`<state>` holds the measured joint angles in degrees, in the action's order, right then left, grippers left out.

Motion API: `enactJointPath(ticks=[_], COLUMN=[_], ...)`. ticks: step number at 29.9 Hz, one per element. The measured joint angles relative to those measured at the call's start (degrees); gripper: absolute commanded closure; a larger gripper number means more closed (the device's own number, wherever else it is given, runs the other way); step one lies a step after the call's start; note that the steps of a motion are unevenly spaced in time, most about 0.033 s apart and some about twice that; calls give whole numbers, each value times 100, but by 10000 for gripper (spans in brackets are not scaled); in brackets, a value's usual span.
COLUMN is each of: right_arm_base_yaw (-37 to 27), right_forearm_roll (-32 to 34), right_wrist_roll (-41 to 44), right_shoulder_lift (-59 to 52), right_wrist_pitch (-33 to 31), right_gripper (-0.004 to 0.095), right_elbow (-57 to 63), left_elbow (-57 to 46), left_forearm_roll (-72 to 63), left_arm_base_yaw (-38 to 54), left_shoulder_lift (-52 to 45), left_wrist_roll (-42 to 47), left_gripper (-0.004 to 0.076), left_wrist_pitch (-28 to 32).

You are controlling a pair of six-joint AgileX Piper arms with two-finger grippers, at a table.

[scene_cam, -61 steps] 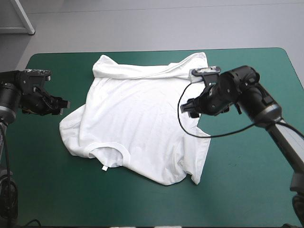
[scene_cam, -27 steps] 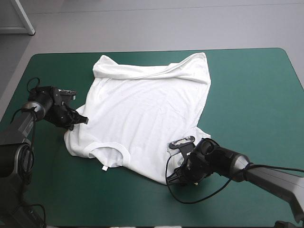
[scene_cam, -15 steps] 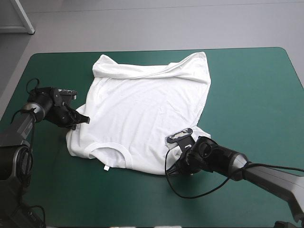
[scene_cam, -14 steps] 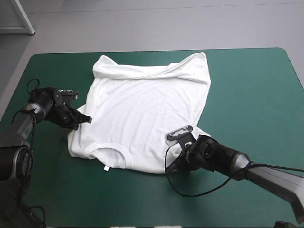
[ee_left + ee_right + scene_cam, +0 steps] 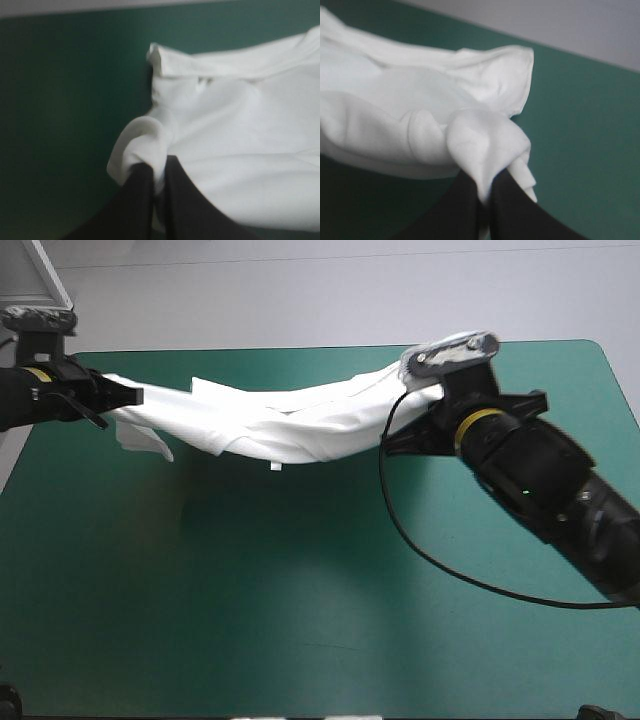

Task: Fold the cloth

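The T-shirt (image 5: 290, 420), white and short-sleeved, hung as a sagging, doubled band over the far half of the table, raised off the teal-green cover (image 5: 300, 590) at both ends and lowest near its middle. Whether its far margin rested on the cover or hung just above it could not be told. The left gripper (image 5: 157, 169) pinched a rolled fold of fabric between its black fingers, which were nearly pressed together. The right gripper (image 5: 484, 187) was likewise nearly pressed together on a bunched corner.

The step in hand appeared to be lifting the garment up off the table. To do this well, the two grippers would need to travel level and together, keeping the span lightly taut so the middle did not drag or wrinkle. The held corners should be raised until the garment hangs open, then lowered to the cover before the fingers part.

The far edge of the table (image 5: 300, 347) lay just beyond the garment, so little room remained in that direction. The left gripper stood at the table's left edge, where overreach would drop fabric off the side. The near half of the cover lay bare and offered free room for moving.
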<state>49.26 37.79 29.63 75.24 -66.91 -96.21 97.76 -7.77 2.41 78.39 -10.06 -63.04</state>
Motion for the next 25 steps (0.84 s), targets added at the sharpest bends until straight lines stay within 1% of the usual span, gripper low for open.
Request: enactJointPath(ticks=[3,8,12,19,22,25], right_arm_base_yaw=[7,16,16,16,21,21], right_forearm_roll=[317,900,1030,1089,1089,1065], right_wrist_roll=[-256,-647,-948,-1297,-1324,-1326], right_shoulder_lift=[-23,-45,-93,-118,-118,-99], right_wrist_pitch=[-106,-131,-85,360,608,691], right_gripper=[927,927,927,926,926,927], right_elbow=[-892,-2250,-2949,-3646,-3777,-3815], left_elbow=[722,2114,2983,4115,4313,4361], left_forearm_roll=[0,11,71,576,681,650], left_arm_base_yaw=[0,0,0,0,0,0], left_shoulder_lift=[-265,-357,-378,-402,-434,-440], left_wrist_roll=[36,20,-84,-182,-253,-344], left_gripper=[733,733,733,733,733,733], left_wrist_pitch=[-191,-408,-391,-60,142,168])
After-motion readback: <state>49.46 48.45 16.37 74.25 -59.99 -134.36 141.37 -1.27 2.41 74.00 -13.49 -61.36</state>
